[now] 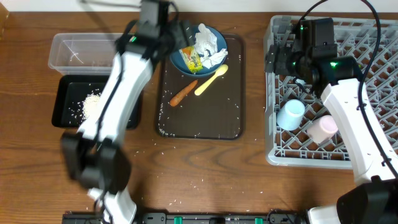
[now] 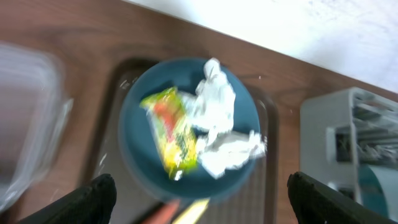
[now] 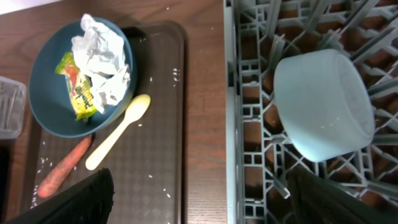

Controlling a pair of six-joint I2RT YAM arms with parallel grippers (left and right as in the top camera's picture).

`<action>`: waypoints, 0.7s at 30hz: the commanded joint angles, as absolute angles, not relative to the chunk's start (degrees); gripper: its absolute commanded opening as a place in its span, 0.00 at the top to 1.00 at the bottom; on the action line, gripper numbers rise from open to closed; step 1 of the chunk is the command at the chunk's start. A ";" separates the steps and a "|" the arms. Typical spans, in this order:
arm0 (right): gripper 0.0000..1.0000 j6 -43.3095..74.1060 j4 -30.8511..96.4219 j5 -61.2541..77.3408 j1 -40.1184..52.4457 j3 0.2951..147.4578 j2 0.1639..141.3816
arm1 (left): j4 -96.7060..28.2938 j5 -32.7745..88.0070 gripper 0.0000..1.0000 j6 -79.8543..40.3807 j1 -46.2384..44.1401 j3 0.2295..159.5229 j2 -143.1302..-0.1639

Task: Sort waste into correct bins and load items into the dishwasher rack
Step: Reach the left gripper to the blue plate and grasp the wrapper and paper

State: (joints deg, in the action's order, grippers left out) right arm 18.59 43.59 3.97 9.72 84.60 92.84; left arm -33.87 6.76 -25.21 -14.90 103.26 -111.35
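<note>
The large blue bowl (image 1: 199,48) stands at the back of the brown serving tray and holds crumpled white tissue (image 1: 208,45) and a yellow-green wrapper (image 1: 191,59). In front of it lie the yellow spoon (image 1: 211,79) and the orange carrot piece (image 1: 183,93). My left gripper (image 1: 171,28) is open and empty well above the bowl (image 2: 186,124). My right gripper (image 1: 280,59) is open and empty over the grey rack's left edge (image 3: 231,124). A blue cup (image 1: 291,115) and a pink cup (image 1: 323,129) lie in the rack (image 1: 373,68).
A clear tub (image 1: 81,50) stands at the back left, with a black tray (image 1: 68,102) holding rice (image 1: 92,104) in front of it. Loose rice grains dot the brown serving tray (image 1: 230,118) and the table in front of it.
</note>
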 commanded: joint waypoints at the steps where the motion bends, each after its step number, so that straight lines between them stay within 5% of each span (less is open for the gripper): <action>1: 0.12 17.91 44.56 4.95 9.47 85.60 92.12 | -35.79 5.32 0.08 -22.46 -15.22 113.25 -121.12; 7: 0.11 17.91 45.98 4.95 9.50 85.54 92.12 | -34.59 5.21 0.00 -20.73 -17.15 121.05 -133.67; 21: 0.11 17.45 47.66 4.71 9.78 85.49 92.12 | -30.28 2.87 0.02 -21.06 -19.59 120.97 -142.47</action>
State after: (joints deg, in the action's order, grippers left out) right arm 18.55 47.55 4.51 9.72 84.60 92.84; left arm -30.52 4.36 -21.80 -19.99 119.42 -141.69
